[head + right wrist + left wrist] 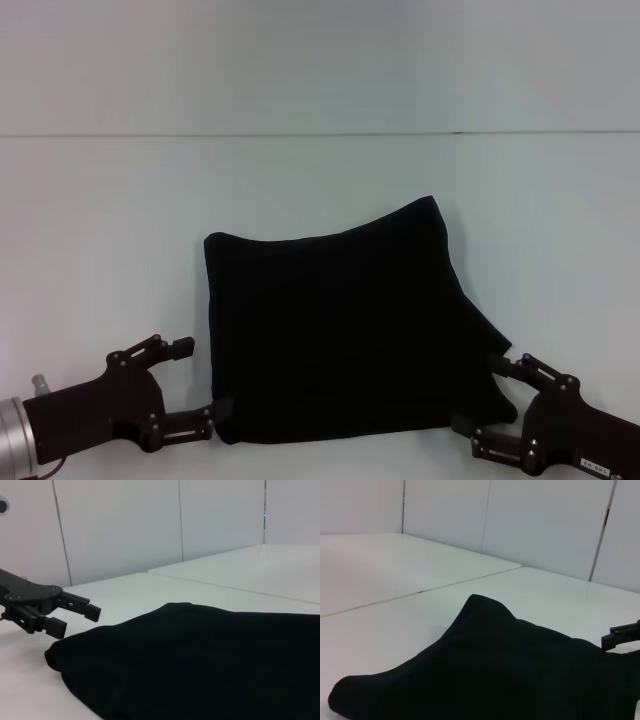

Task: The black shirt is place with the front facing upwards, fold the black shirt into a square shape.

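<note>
Black shirt folded, lying between wide-open left claw and right claw; closing jaws risk snagging, spoiling square.

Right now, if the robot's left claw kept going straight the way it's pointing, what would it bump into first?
Probably the black shirt. The left gripper sits open at the shirt's near left corner, pointing across toward it, so the folded edge looks first in line. Depth is hard to judge; one finger may already touch.
</note>
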Controlling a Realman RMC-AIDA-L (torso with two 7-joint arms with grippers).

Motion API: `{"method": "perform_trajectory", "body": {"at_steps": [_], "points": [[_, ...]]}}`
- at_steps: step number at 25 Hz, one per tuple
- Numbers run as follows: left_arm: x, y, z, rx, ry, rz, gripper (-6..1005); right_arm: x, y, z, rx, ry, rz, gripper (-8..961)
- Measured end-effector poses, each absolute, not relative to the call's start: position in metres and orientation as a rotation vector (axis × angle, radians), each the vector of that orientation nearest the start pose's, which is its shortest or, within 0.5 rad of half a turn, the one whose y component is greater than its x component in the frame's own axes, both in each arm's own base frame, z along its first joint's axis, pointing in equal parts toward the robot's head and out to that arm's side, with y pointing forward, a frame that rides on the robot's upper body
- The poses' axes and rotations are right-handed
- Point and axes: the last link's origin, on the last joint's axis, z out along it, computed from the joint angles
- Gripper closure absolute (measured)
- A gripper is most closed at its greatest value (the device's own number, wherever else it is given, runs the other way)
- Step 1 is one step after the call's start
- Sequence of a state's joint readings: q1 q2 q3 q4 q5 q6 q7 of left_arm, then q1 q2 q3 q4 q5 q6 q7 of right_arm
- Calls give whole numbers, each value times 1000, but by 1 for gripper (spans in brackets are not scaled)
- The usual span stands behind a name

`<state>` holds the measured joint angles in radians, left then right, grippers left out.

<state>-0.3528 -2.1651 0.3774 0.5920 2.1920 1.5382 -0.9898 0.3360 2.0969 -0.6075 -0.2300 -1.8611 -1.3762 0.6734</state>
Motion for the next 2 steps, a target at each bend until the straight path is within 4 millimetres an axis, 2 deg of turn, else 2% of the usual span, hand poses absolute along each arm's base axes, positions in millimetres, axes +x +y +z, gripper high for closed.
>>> {"method": "perform_trajectory", "body": {"at_steps": [2], "points": [[-332, 258, -26, -2554, -587, -608, 48, 335, 244, -65, -2493, 502, 657, 6]]}}
